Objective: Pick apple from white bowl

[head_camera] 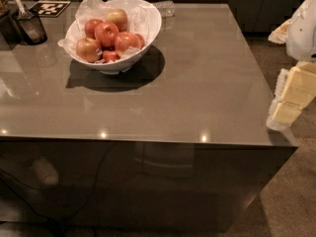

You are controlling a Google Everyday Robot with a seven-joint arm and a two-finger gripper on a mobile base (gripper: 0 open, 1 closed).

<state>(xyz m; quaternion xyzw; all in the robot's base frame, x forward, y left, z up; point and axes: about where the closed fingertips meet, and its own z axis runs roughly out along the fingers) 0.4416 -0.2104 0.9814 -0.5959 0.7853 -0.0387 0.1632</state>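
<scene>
Standing at the upper left of the frame, a dark container (30,26) holds a pale-handled utensil, and just behind it lies a black-and-white marker card (49,8). Right of these, still in the upper left part of the picture, the white bowl (152,23) sits on the glossy grey-brown table (197,93) and casts a dark shadow beneath and to its right. Crinkled white paper (85,6) lines the bowl and sticks up over its left rim. A heap of apples fills it. The apple (106,32), deep red, lies near the top middle of the heap, touching its neighbours. A paler yellowish apple (117,18) rests just behind it, another red one (127,42) is to its right, and a blushed one (88,48) sits at the lower left. A clear, crumpled-looking object (166,7) lies on the table just behind the bowl's right rim. The wide middle of the tabletop shows only small reflected lights along its front edge. At the far right edge of the frame hangs the gripper (290,100) — cream-coloured, beyond the table's right side, well apart from the bowl and holding nothing that can be seen — with its grip fully open. Brown carpet (291,196) fills the lower right.
</scene>
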